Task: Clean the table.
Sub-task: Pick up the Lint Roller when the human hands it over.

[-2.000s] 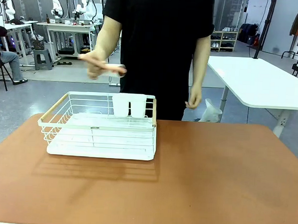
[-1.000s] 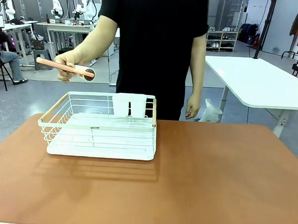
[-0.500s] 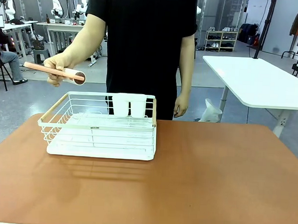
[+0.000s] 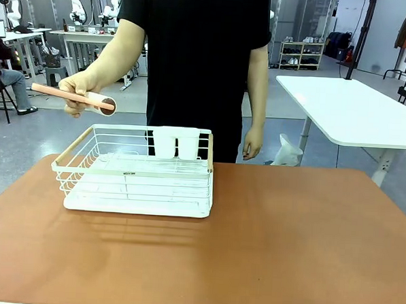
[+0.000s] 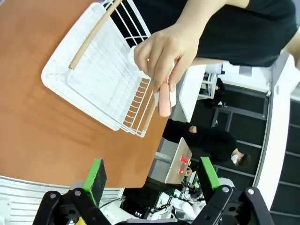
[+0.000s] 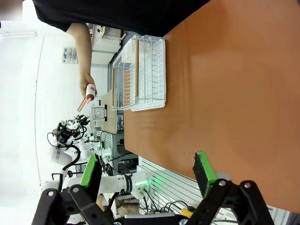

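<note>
Two pairs of jaws hang open and empty on your side of the white wire rack [image 4: 137,172], which sits on the terracotta bench [image 4: 287,231]. Beyond the rack's left end, the person's hand [image 4: 80,91] holds out a pink-handled tool [image 4: 56,92]. Cleaning hasn't begun. Your next move is probably taking that tool with the left jaws.

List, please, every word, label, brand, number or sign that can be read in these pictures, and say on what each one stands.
Small dark label on the front rail of the white wire rack: the print is too small to read.
The table: no print on its top.
No other text can be read in any view.
</note>
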